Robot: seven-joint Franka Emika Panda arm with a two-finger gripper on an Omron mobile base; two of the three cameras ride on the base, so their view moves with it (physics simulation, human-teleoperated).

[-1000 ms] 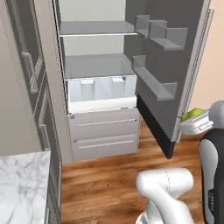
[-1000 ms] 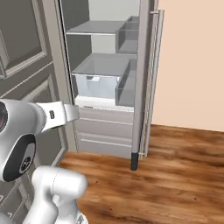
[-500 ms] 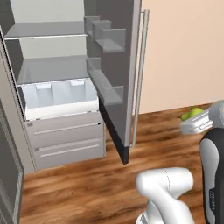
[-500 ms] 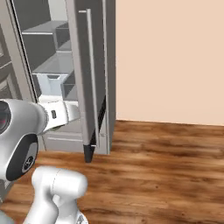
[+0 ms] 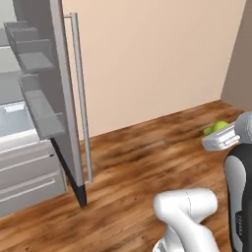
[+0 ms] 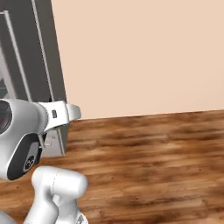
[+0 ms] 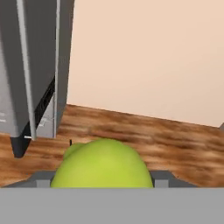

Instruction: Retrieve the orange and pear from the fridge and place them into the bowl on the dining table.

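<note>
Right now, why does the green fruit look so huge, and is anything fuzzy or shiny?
Hand view: the pear sits right at the camera, so it looms large, with soft edges. Left base view: the same pear looks tiny, by the gripper; the fridge door has a dark bottom edge. Right base view: flat even light, no glare.

**Flat, even render light; soft edges throughout**

Light is falling evenly and brightly across all three views, with no visible lamp and no glare. The peach wall (image 6: pixel 144 57) is showing as one smooth tone, darkening slightly toward a corner. The wood floor (image 5: pixel 147 162) is carrying only faint, blurred dark patches, and a black trim is running along the bottom of the fridge (image 5: pixel 59 98) door. Every edge is looking slightly soft and low in detail. The pear (image 7: pixel 103 166), close at the gripper, is glowing with gentle shading toward its lower edge.
</note>
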